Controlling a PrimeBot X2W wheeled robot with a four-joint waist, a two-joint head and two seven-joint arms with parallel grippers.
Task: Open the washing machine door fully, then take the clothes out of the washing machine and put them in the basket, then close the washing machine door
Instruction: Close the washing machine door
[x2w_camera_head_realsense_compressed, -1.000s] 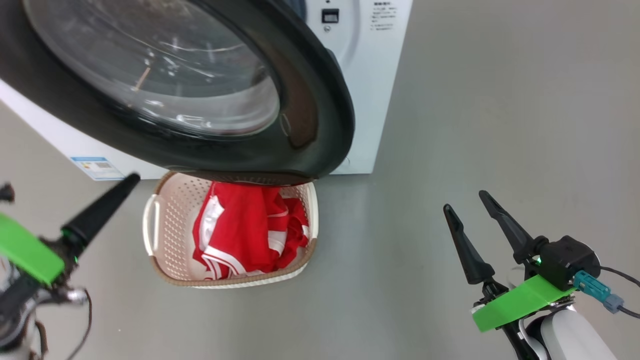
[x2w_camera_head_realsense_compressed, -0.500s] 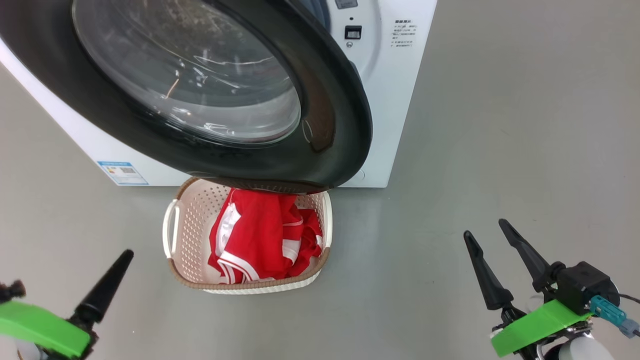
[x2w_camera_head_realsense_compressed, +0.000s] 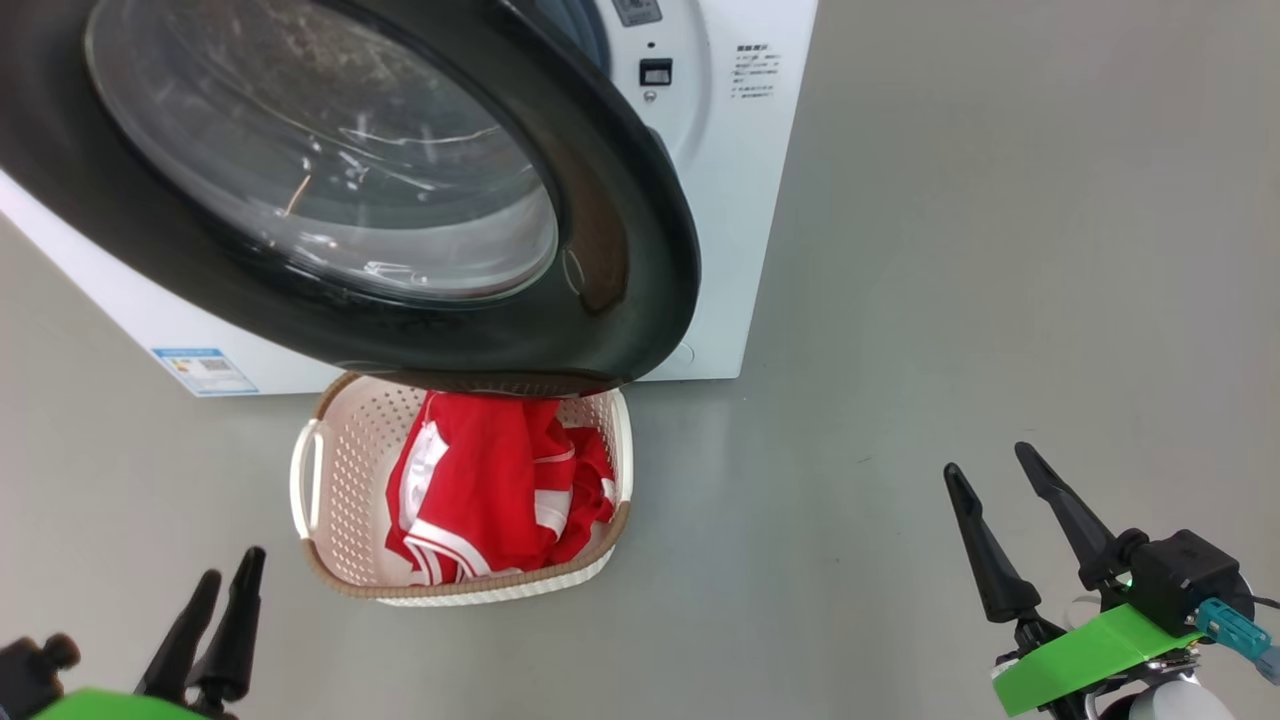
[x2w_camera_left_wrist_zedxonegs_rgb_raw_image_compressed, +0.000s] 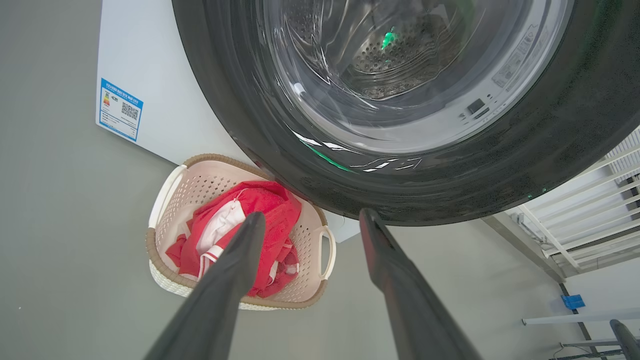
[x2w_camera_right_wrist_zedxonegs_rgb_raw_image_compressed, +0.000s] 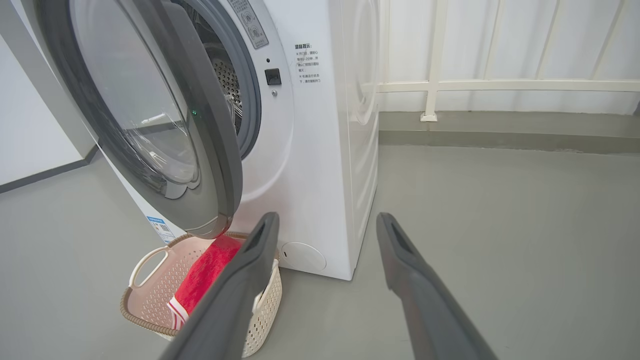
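Note:
The washing machine door (x2w_camera_head_realsense_compressed: 630, 250), black-rimmed with a glass bowl, stands partly swung out from the white washing machine (x2w_camera_head_realsense_compressed: 730, 200) and overhangs the basket (x2w_camera_head_realsense_compressed: 305, 480). The red clothes (x2w_camera_head_realsense_compressed: 480, 490) lie in that cream basket on the floor. My left gripper (x2w_camera_head_realsense_compressed: 232, 566) is low at the left, open and holding nothing, short of the basket. Over on the right my right gripper (x2w_camera_head_realsense_compressed: 986, 458) is open too, above bare floor. In the left wrist view the left gripper (x2w_camera_left_wrist_zedxonegs_rgb_raw_image_compressed: 312, 214) points slightly downward, with the door above and the basket (x2w_camera_left_wrist_zedxonegs_rgb_raw_image_compressed: 162, 197) and clothes (x2w_camera_left_wrist_zedxonegs_rgb_raw_image_compressed: 265, 200) below. The right gripper (x2w_camera_right_wrist_zedxonegs_rgb_raw_image_compressed: 327, 215) faces the washing machine (x2w_camera_right_wrist_zedxonegs_rgb_raw_image_compressed: 320, 150), door (x2w_camera_right_wrist_zedxonegs_rgb_raw_image_compressed: 210, 150) and basket (x2w_camera_right_wrist_zedxonegs_rgb_raw_image_compressed: 145, 260).
Grey floor (x2w_camera_head_realsense_compressed: 950, 250) spreads to the right of the machine. A blue label (x2w_camera_head_realsense_compressed: 202, 370) sits low on the machine's front. A white railing (x2w_camera_right_wrist_zedxonegs_rgb_raw_image_compressed: 500, 85) runs along the wall behind the machine, and more white bars (x2w_camera_left_wrist_zedxonegs_rgb_raw_image_compressed: 580, 210) show past the door.
The head camera has shifted. My left gripper has dropped toward the lower left corner, both fingers now showing. Door, basket and clothes stand as before; the right gripper has moved a little to the right.

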